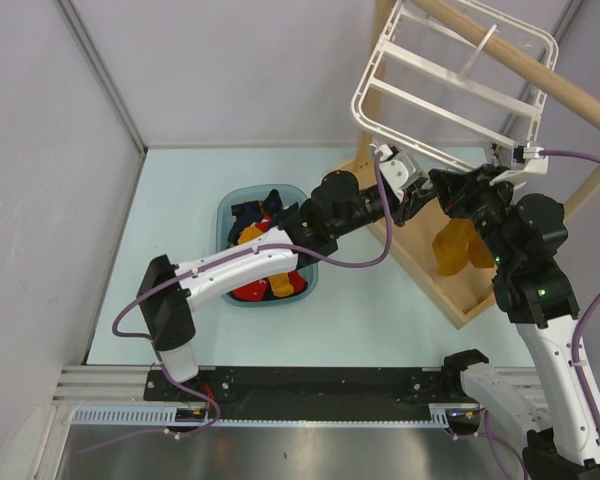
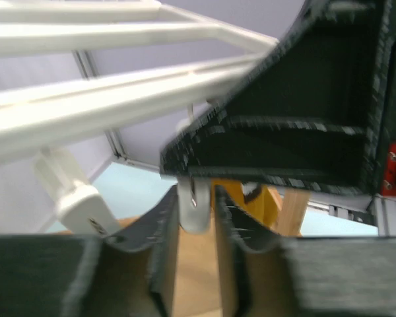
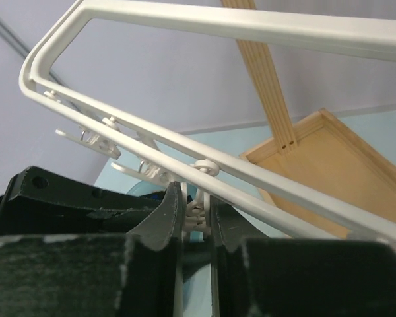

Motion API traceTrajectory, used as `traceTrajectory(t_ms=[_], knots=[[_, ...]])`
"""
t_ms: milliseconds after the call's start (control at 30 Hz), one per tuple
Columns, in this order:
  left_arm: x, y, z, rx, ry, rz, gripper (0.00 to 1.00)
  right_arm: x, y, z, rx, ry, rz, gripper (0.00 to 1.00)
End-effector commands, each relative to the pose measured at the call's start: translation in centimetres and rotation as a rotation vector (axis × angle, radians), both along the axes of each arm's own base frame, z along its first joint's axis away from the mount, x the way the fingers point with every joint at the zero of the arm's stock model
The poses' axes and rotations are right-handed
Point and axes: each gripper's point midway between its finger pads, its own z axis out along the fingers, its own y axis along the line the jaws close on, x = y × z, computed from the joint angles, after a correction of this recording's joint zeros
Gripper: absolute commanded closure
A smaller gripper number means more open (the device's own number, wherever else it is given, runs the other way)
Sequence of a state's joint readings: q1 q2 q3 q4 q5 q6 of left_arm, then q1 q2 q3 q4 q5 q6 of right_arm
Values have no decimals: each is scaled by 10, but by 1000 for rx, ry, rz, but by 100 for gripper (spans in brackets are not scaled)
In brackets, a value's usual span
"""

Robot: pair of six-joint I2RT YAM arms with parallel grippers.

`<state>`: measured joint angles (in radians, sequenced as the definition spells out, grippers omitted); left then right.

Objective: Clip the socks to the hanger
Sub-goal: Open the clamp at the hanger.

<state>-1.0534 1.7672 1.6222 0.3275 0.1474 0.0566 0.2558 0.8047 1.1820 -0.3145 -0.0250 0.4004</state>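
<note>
1. Your left gripper (image 2: 195, 201) is up at the near edge of the hanger (image 3: 251, 23). Its two fingers are opening on either side of a white clip (image 2: 195, 216) that dangles from the rail.
2. From the left wrist view that is not a pinch on the plastic, which just sits between the fingers.
3. Your right gripper (image 3: 195, 198) is just beside the left one, under the same rail. Its jaws have closed on a small clip (image 3: 197, 218) that hangs below a ring on the frame.
4. I cannot tell from these views whether the two grippers are on one clip or on neighbouring clips.
5. The top view shows the two wrists nearly touching, the left arm stretched across the table and the right arm reaching up from its base.
6. One mustard sock (image 1: 455, 245) hangs straight down below the right gripper, over the wooden rack base (image 1: 460, 295). In the left wrist view its yellow fabric shows just behind the clip.
7. What holds the top of that sock is hidden behind the grippers, so I cannot say whether a clip has it.
8. The hanger is tilted, hooked over the round wooden rod (image 1: 520, 65) at the top right.
9. More yellow fabric lies in the blue bin (image 1: 225, 215) at mid-table, under your left arm, mixed with red and navy pieces.
10. Another clip (image 2: 72, 195) hangs free further along the rail, off to the left of the left fingers.
</note>
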Motion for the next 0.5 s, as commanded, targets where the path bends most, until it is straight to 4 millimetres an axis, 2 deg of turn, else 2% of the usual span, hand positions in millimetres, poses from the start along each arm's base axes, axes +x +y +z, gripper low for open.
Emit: traceTrajectory(t_ms=[0, 100, 133, 200, 233, 267, 300, 333, 400, 433, 467], knots=[[-26, 12, 18, -18, 0, -33, 62, 2, -14, 26, 12, -98, -72, 96], [-25, 19, 21, -31, 25, -7, 45, 0, -15, 27, 13, -101, -76, 100], [-25, 21, 16, -26, 38, 1, 37, 0, -15, 27, 12, -101, -76, 100], [-21, 35, 23, -50, 48, 48, 31, -1, -16, 26, 9, -101, -79, 100], [-20, 39, 10, -42, 91, 66, 27, -1, -17, 27, 9, -102, -82, 100], [-18, 46, 7, -48, 119, 89, 25, -1, -17, 26, 5, -100, -82, 100], [-23, 58, 16, -65, 130, 98, 22, -1, -17, 26, 4, -100, -84, 100], [-11, 71, 1, -53, 169, 189, 18, -2, -18, 27, 3, -103, -84, 100], [-9, 97, -13, -40, 245, 267, 12, -3, -18, 27, 4, -106, -86, 100], [1, 114, -19, -39, 274, 359, 10, -3, -18, 27, 2, -105, -85, 100], [4, 128, -38, 4, 337, 420, 9, -3, -19, 28, 3, -108, -86, 100]])
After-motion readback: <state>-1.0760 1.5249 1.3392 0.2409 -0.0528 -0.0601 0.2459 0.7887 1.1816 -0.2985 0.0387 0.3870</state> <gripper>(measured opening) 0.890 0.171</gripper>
